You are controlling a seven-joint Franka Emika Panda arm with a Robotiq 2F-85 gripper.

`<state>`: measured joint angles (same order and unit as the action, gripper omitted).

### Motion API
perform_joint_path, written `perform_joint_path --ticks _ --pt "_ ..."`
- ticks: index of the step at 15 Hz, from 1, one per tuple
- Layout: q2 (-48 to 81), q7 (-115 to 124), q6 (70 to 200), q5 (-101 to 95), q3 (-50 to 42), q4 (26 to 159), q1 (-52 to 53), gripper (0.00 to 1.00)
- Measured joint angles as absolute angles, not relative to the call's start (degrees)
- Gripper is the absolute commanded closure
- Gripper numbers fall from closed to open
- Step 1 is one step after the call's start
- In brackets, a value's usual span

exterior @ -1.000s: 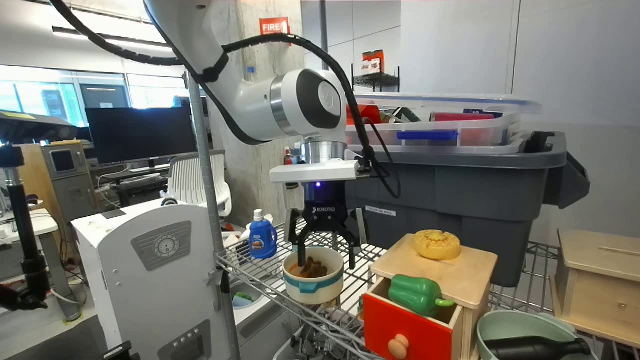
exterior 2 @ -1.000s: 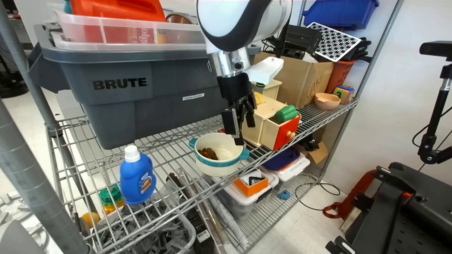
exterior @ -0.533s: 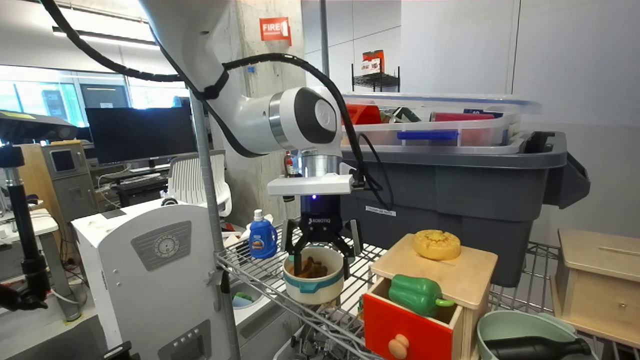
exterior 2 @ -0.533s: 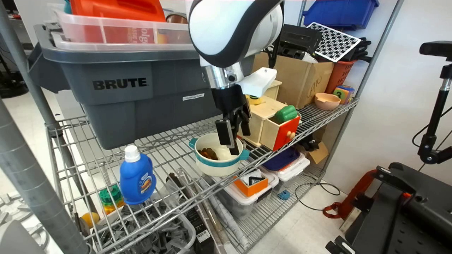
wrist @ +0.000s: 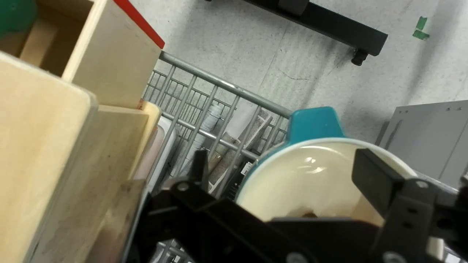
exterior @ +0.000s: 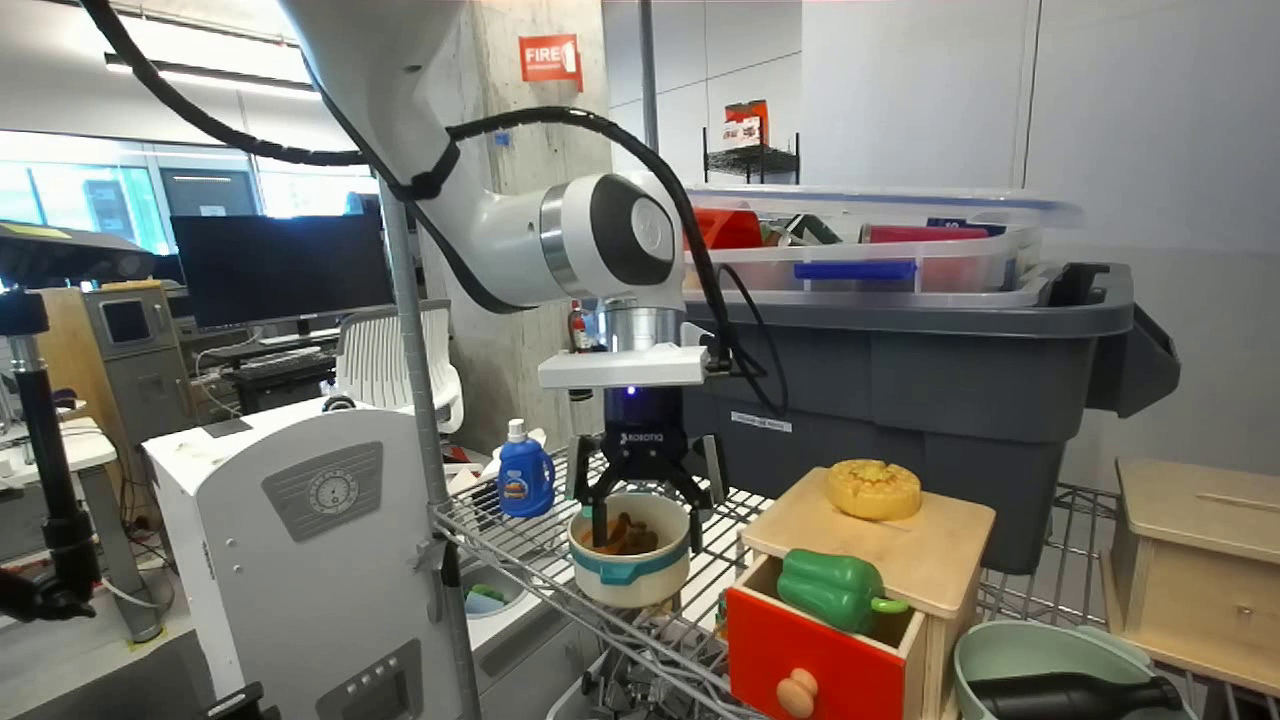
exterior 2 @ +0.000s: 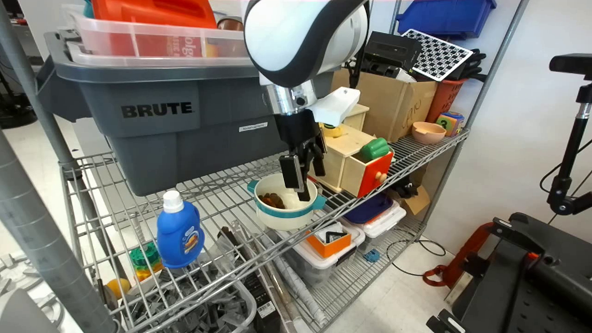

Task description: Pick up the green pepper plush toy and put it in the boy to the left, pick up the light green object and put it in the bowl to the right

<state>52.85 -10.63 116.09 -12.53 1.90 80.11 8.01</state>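
Your gripper stands spread wide and holds nothing: in the wrist view one finger points down inside the cream pot, at the lower right of the frame, while the other hangs outside it over the wire shelf, so the pot's wall runs between them. Whether either finger touches the pot you cannot tell from these angles. The green pepper lies in the pulled-out, red-fronted drawer, low and right of centre in an exterior view and at the upper left corner of the wrist view.

So the pepper pick seems not yet begun; the jaws look better placed for the pot's wall than for the toy. If you follow the task, the next move calls for lifting straight up until both fingers clear the rim, crossing to the drawer, then lowering over the pepper. The pot may be meant as the left-hand bowl, and the grey-green bowl at the lower right corner as the right-hand one.

Your count: one pepper, one pot, one pulled-out drawer, one grey-green bowl with one black bottle-shaped thing in it, one peach bowl at the upper right of an exterior view, two wooden cabinets, one yellow piece, one blue bottle. You can make out a light green object in the white basin at the lower left of an exterior view. The brown pieces in the pot overlap too closely to count.
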Motion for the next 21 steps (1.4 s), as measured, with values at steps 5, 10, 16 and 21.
perform_joint_path --ticks 5,10,16,21 --pt "53.01 -10.59 116.11 -12.86 1.82 79.97 8.11 0.0" --pt "53.09 -9.89 116.27 -13.13 1.6 79.95 8.25 0.0" --pt "53.04 -9.07 118.6 -13.14 0.35 80.71 7.8 0.0" --pt "52.69 -8.1 120.77 -13.17 -0.08 82.29 7.79 0.0"
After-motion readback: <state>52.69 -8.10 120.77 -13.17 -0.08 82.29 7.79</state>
